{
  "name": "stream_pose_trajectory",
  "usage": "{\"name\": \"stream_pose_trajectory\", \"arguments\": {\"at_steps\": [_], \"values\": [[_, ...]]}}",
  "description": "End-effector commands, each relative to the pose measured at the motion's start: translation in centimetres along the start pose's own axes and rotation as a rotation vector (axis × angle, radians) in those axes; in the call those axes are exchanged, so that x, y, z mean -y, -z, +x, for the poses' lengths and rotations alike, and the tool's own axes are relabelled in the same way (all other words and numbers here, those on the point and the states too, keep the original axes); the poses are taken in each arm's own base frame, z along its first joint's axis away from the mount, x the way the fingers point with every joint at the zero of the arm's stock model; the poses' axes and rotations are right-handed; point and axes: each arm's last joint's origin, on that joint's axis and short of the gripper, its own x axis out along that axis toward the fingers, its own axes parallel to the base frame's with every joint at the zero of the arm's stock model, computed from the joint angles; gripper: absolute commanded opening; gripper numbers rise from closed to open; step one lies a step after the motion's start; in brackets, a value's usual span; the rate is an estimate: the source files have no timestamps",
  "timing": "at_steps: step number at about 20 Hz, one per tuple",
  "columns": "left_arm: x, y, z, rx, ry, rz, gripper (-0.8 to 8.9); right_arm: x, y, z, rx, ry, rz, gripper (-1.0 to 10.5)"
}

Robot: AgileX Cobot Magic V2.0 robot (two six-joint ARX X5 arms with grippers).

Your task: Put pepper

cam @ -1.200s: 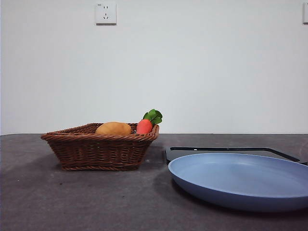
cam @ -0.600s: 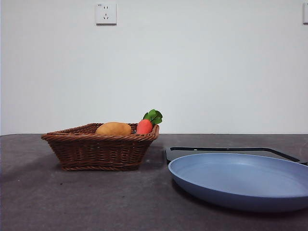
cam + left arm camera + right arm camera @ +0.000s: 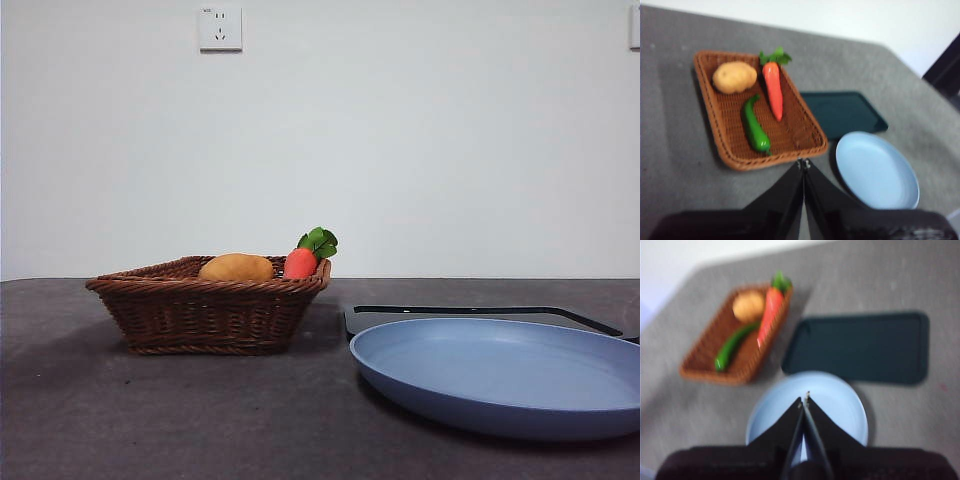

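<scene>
Both grippers, left gripper (image 3: pixel 803 162) and right gripper (image 3: pixel 804 397), hang high above the table with jaws pressed together, holding nothing.
Inside the wicker basket (image 3: pixel 715 125) the pepper (image 3: pixel 754 128) lies beside the carrot (image 3: pixel 773 89), with the potato (image 3: pixel 734 76) at about 11 o'clock from it; a blue plate (image 3: pixel 875 170) and dark tray (image 3: pixel 845 111) sit apart from the basket.

The glossy green pepper (image 3: pixel 754 129) lies flat in the wicker basket (image 3: pixel 715 120), beside the carrot (image 3: pixel 773 89).
</scene>
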Motion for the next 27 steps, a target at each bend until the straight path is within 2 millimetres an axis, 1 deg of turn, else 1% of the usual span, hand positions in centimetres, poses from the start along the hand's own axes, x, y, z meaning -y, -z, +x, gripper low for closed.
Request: {"name": "stream_pose_trajectory", "arguments": {"at_steps": [1, 5, 9, 10, 12, 13, 14, 15, 18, 22, 27], "values": [[0.4, -1.0, -0.4, -0.051, 0.002, 0.081, 0.06, -0.4, -0.4, -0.7, -0.092, -0.003, -0.103, 0.1], [0.6, -1.5, -0.3, -0.143, 0.034, 0.084, 0.06, -0.5, -0.2, -0.9, -0.206, -0.003, -0.121, 0.1], [0.5, -1.3, -0.2, -0.174, 0.038, 0.066, 0.12, -0.4, -0.1, -0.9, -0.222, -0.004, -0.119, 0.1], [0.5, -1.2, -0.2, -0.175, 0.035, 0.064, 0.30, -0.4, -0.1, -0.9, -0.222, -0.004, -0.119, 0.3], [0.5, -1.2, -0.2, -0.175, 0.032, 0.061, 1.78, -0.4, -0.1, -0.9, -0.223, -0.004, -0.118, 1.4], [0.5, -1.2, -0.2, -0.175, 0.031, 0.054, 2.79, -0.4, -0.1, -0.8, -0.225, -0.003, -0.113, 2.1], [0.5, -1.2, -0.2, -0.176, 0.031, 0.053, 3.06, -0.4, -0.1, -0.8, -0.228, -0.002, -0.105, 2.5], [0.5, -1.2, -0.2, -0.180, 0.032, 0.051, 3.06, -0.3, -0.2, -0.6, -0.236, -0.001, -0.097, 2.7], [0.5, -1.2, -0.2, -0.183, 0.032, 0.049, 3.06, 0.0, -0.4, 0.3, -0.273, 0.004, -0.069, 2.7], [0.5, -1.2, -0.2, -0.181, 0.033, 0.050, 3.06, 1.2, -1.2, 3.7, -0.387, 0.007, -0.025, 2.7], [0.5, -1.2, -0.2, -0.181, 0.034, 0.050, 3.06, 3.5, -1.7, 10.0, -0.529, 0.013, 0.030, 2.7]]}}
